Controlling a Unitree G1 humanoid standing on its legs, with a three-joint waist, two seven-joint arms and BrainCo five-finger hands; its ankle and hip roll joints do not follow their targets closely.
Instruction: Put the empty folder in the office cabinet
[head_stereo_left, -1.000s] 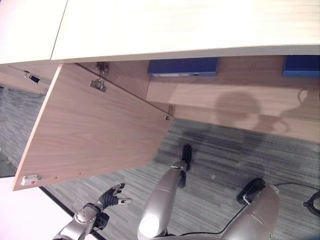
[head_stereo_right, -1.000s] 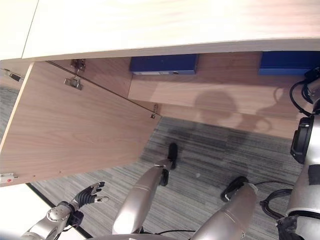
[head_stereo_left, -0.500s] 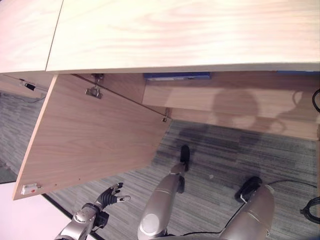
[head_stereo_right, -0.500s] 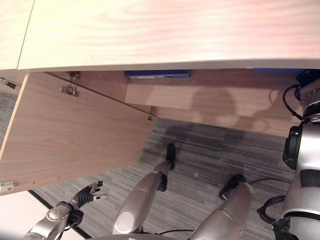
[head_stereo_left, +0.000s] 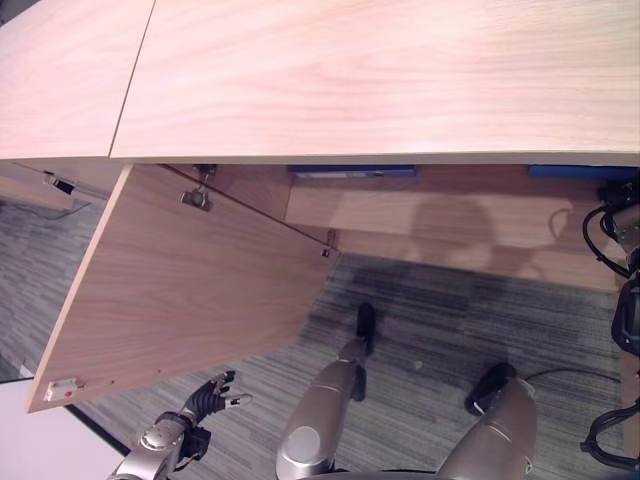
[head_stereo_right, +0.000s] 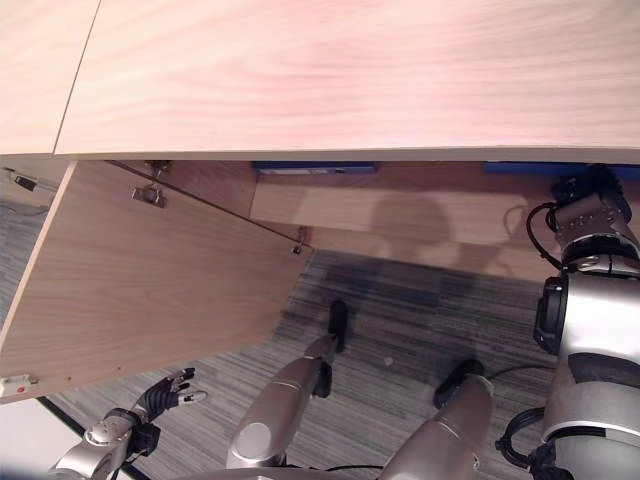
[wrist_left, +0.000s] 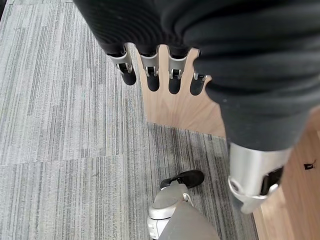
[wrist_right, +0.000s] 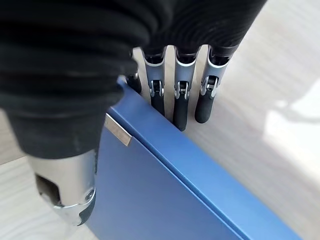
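A blue folder (wrist_right: 165, 200) stands on its edge in the right part of the open cabinet (head_stereo_left: 420, 215), just under the cabinet top (head_stereo_left: 380, 80); a strip of it (head_stereo_right: 525, 168) shows there. My right hand (wrist_right: 181, 95) is on its upper edge: the fingers reach down the far side against the wood and the thumb lies on the near blue face. My left hand (head_stereo_left: 207, 397) hangs low at the left by the floor, fingers relaxed and holding nothing.
A second blue folder (head_stereo_left: 350, 172) sits further left on the same shelf. The open cabinet door (head_stereo_left: 200, 280) swings out over the grey carpet (head_stereo_left: 450, 310) above my left hand. A closed door (head_stereo_left: 60, 80) adjoins at the left.
The whole view has shifted, so the cabinet top hides more of both folders. My right arm has come further into the right eye view, toward the cabinet. The left hand stays low.
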